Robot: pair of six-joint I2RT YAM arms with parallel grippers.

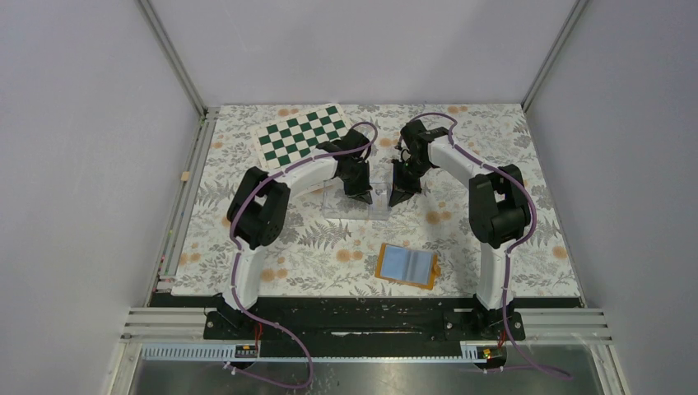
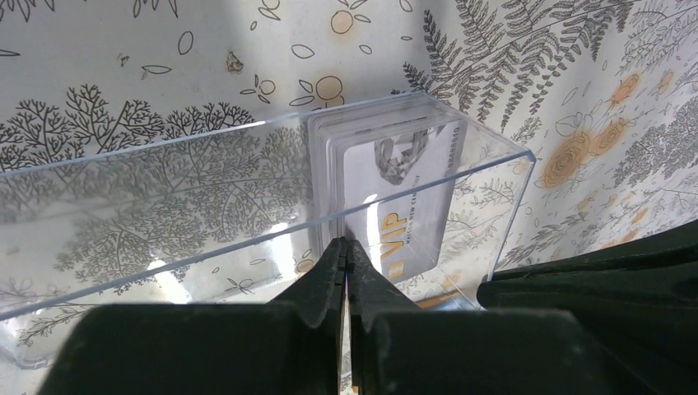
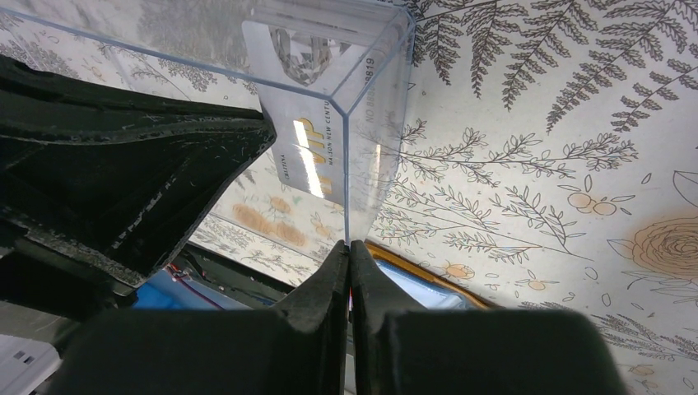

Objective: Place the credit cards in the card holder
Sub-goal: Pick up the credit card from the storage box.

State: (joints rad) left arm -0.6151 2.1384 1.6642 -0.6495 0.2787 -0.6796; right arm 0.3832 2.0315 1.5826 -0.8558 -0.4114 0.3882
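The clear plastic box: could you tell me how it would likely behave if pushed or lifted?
The clear plastic box looks thin-walled and mostly empty, so probably light and apt to slide when pushed. Its smooth walls may be slippery to pinch. The cards stand at one end, so tilting could topple them.

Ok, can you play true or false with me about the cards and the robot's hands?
1. The card holder lies open. True.
2. The cards are already in the card holder. False: they stand in the clear box.
3. The chessboard lies far back on the left. True.
4. Both grippers are wide open. False: the left gripper and the right gripper are shut, with their tips at the clear box.
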